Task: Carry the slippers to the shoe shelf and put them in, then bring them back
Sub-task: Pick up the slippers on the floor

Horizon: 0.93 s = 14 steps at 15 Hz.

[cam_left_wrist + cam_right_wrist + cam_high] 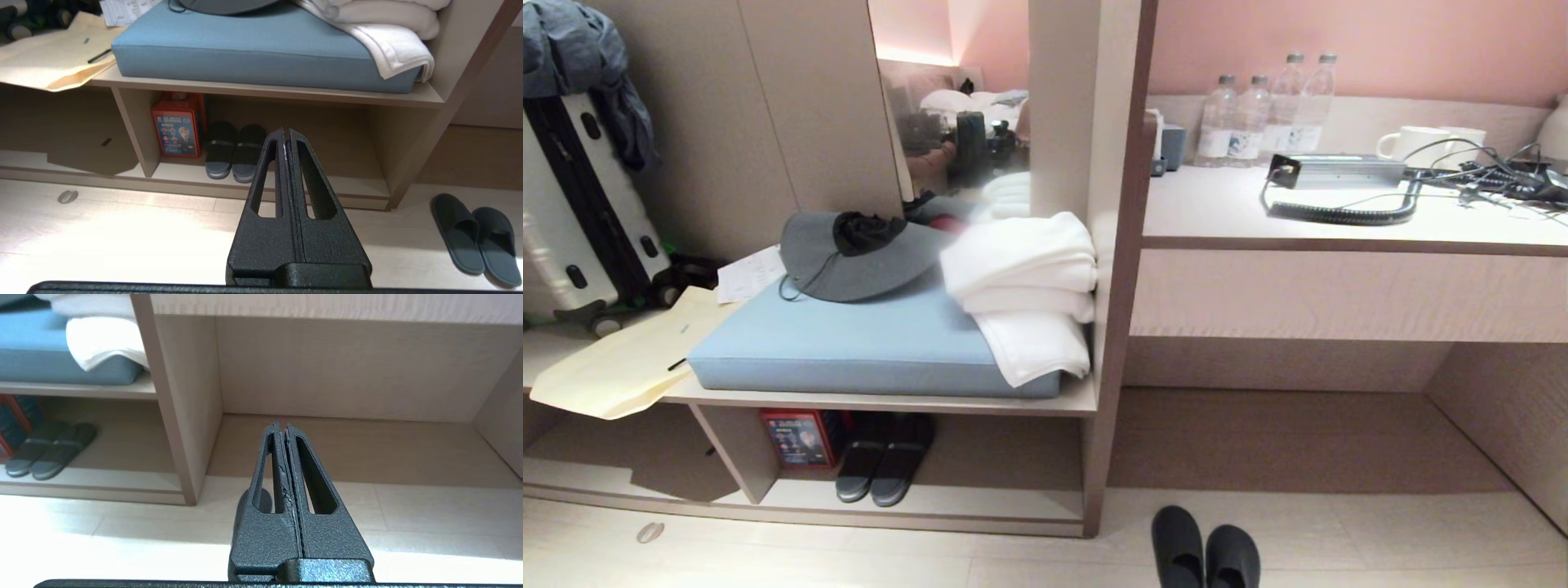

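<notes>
The pair of matte black open-back slide slippers with wide toe bands and grey-blue footbeds (pixel 235 153) sits side by side inside the low beige wood-laminate shoe shelf (pixel 286 185), heels toward the floor edge, just beside a red printed box (pixel 177 126) that stands against the upright divider. Seen past the left gripper (pixel 286 132), whose black slotted jaws are pressed together and empty, the slippers lie just beyond and a little to one side of the fingertips, well apart from them. A second pair, dark rounded closed-toe slippers (pixel 1205 551), rests on the pale floor outside the shelf, off to the other side of those jaws and nearer the camera. The right gripper (pixel 282 424) is likewise pressed shut on nothing; its tips point into the bare recess under the desk, with the shelf and the slide slippers far off to one side beyond the upright panel. Above the shelf lies a light blue seat cushion (pixel 849 343) carrying folded white towels (pixel 1025 286) and a grey brimmed hat (pixel 858 257). A cream paper bag (pixel 621 359) overhangs the ledge beside the cushion, and clear water bottles (pixel 1270 106) stand on the desk.
</notes>
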Tool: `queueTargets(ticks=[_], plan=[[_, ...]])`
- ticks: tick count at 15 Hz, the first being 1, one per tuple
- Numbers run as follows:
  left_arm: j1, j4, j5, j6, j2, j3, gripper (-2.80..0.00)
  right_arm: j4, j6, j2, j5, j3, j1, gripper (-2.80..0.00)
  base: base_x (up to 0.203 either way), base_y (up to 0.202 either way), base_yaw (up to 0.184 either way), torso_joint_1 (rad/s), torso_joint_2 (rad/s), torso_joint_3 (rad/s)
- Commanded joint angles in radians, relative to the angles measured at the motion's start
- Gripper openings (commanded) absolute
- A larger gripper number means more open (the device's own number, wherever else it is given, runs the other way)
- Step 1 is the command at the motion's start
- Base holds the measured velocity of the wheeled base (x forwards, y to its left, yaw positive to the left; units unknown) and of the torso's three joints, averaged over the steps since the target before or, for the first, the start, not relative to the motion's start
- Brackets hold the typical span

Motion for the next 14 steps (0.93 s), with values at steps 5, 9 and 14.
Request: queueTargets(ticks=[5, 9, 14], plan=[[0.0, -0.001, 0.0, 0.001, 0.0, 0.0, -2.8, 0.0, 0.002, 0.0, 0.001, 0.0, 0.001, -2.8, 0.0, 0.0, 0.0, 0.004, 0.0, -0.19], [0.0, -0.001, 0.0, 0.001, 0.0, 0.0, -2.8, 0.0, 0.009, -0.002, 0.001, 0.0, 0.001, -2.8, 0.0, 0.0, 0.0, 0.002, 0.0, -0.195], [0.0, -0.001, 0.0, 0.001, 0.0, 0.0, -2.8, 0.0, 0.009, -0.002, 0.001, 0.0, 0.001, -2.8, 0.0, 0.0, 0.0, 0.005, 0.0, -0.199]])
